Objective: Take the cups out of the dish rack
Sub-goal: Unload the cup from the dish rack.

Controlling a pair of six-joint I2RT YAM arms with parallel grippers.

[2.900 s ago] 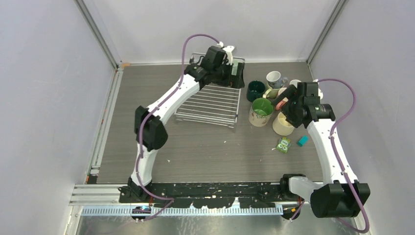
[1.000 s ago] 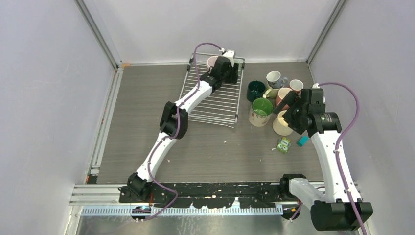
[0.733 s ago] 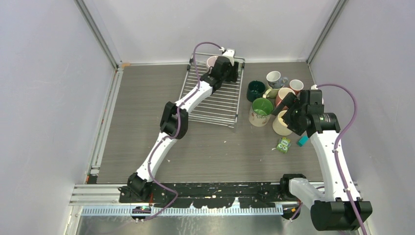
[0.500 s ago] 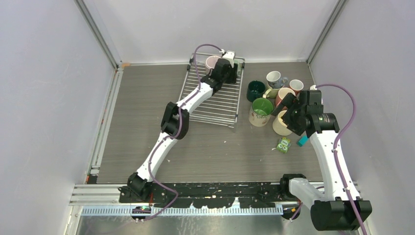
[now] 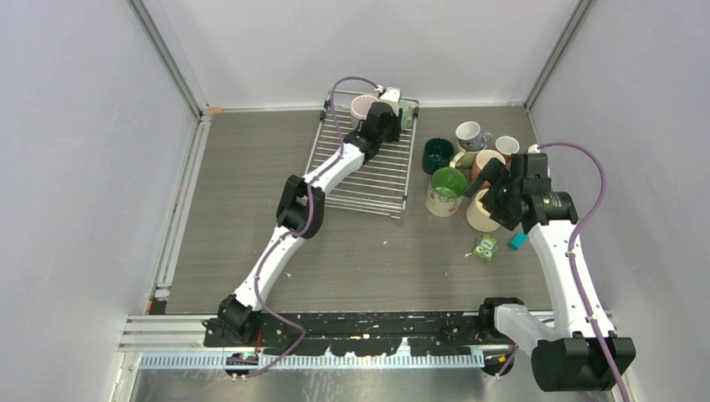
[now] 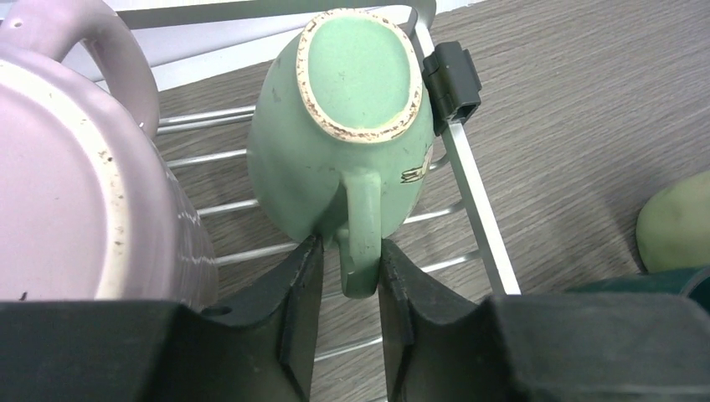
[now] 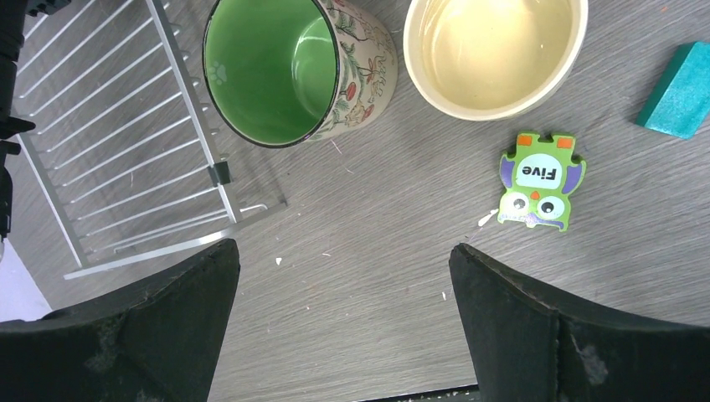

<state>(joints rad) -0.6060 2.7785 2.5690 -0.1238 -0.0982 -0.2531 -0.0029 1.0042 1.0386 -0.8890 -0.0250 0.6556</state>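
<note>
Two cups stand upside down at the far end of the dish rack (image 5: 360, 180): a pale green cup (image 6: 335, 159) (image 5: 407, 113) and a mauve cup (image 6: 67, 201) (image 5: 363, 105) to its left. My left gripper (image 6: 347, 243) (image 5: 397, 117) has closed in on the pale green cup's handle, a finger on each side of it. Several more cups stand right of the rack, among them a green-lined floral one (image 7: 285, 67) (image 5: 446, 191) and a cream one (image 7: 494, 50) (image 5: 481, 213). Wide open and empty, my right gripper (image 7: 343, 251) (image 5: 496, 188) hovers over bare table near them.
A dark teal cup (image 5: 436, 154), a white patterned cup (image 5: 471, 134) and a salmon cup (image 5: 484, 163) crowd the back right. A green owl puzzle piece (image 7: 536, 180) and a teal block (image 7: 678, 92) lie near my right gripper. The rack's corner (image 7: 243, 205) is close by.
The left gripper's jaws have narrowed onto the pale green cup's handle. The right arm has drifted slightly; its jaws stay wide.
</note>
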